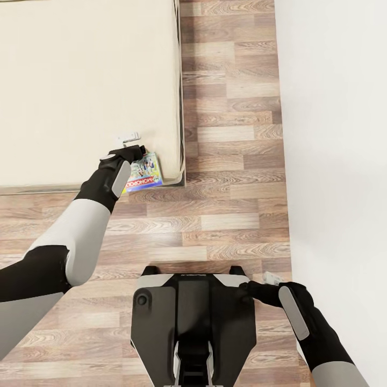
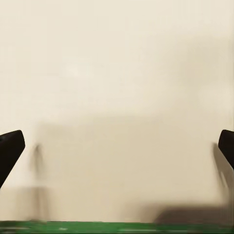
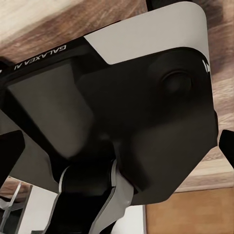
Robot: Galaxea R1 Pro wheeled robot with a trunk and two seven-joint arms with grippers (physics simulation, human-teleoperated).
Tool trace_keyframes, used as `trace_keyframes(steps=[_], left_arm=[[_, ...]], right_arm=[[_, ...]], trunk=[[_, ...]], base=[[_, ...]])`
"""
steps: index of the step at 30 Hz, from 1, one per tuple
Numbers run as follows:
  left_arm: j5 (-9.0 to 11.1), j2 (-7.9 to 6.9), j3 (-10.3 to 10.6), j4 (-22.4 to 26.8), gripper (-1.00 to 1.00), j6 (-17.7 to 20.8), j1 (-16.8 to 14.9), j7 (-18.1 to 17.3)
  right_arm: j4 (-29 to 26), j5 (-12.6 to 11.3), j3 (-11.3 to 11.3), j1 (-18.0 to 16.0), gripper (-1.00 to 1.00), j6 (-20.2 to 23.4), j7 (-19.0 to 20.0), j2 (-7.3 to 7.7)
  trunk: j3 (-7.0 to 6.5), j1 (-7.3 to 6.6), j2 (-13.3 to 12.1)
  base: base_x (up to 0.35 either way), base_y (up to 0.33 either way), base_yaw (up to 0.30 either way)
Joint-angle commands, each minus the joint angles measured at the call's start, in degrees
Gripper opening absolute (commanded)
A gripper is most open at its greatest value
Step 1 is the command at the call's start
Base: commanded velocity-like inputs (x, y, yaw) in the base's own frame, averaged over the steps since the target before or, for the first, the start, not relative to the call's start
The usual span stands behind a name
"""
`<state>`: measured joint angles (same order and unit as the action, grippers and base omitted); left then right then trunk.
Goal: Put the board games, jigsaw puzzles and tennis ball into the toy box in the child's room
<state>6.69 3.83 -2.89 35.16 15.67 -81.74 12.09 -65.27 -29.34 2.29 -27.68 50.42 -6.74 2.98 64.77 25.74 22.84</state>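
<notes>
Jaws of the left gripper [image 1: 130, 141] stand wide apart over the bed [image 1: 80, 80], beside a game [image 1: 144, 173]. Right gripper [image 1: 270, 279] jaws also gape.

Board game [image 1: 144, 172] on bed [image 1: 80, 80] near corner, left gripper [image 1: 130, 141] over its far edge; right gripper [image 1: 269, 279] beside robot base [image 1: 193, 312].

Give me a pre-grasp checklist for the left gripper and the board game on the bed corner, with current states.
1. Board game in sight, lying flat at the bed corner: ok.
2. Left gripper over the game: ok, above its far edge.
3. Left gripper open: ok, fingers wide apart in the left wrist view.
4. Game between the fingers: not ok, only its green edge shows there.
5. Right gripper out of the way, beside the base: ok.
6. Right gripper state: open.
</notes>
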Motion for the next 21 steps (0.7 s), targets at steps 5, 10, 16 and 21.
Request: trace_keyframes(steps=[5,10,16,21], left_arm=[[0.57,0.03,-0.11,0.08,1.0,0.33,0.0,0.22],[0.65,-0.06,-0.54,0.23,1.0,0.26,0.0,0.32],[0.9,-0.55,-0.97,1.42,1.0,0.46,0.0,0.74],[0.99,-0.86,-1.18,3.04,1.0,0.6,0.0,0.93]], right_arm=[[-0.05,-0.55,-0.01,-0.01,1.0,0.21,-0.55,0.01],[-0.05,-0.55,-0.01,-0.01,1.0,0.2,-0.55,0.01],[-0.08,-0.54,-0.01,-0.01,1.0,0.21,-0.55,0.04],[-0.11,-0.6,-0.01,-0.01,1.0,0.21,-0.53,0.09]], trunk=[[0.06,0.04,0.08],[0.06,0.04,0.08],[0.06,0.04,0.08],[0.06,0.04,0.08]], base=[[0.0,0.0,0.0],[0.0,0.0,0.0],[0.0,0.0,0.0],[0.0,0.0,0.0]])
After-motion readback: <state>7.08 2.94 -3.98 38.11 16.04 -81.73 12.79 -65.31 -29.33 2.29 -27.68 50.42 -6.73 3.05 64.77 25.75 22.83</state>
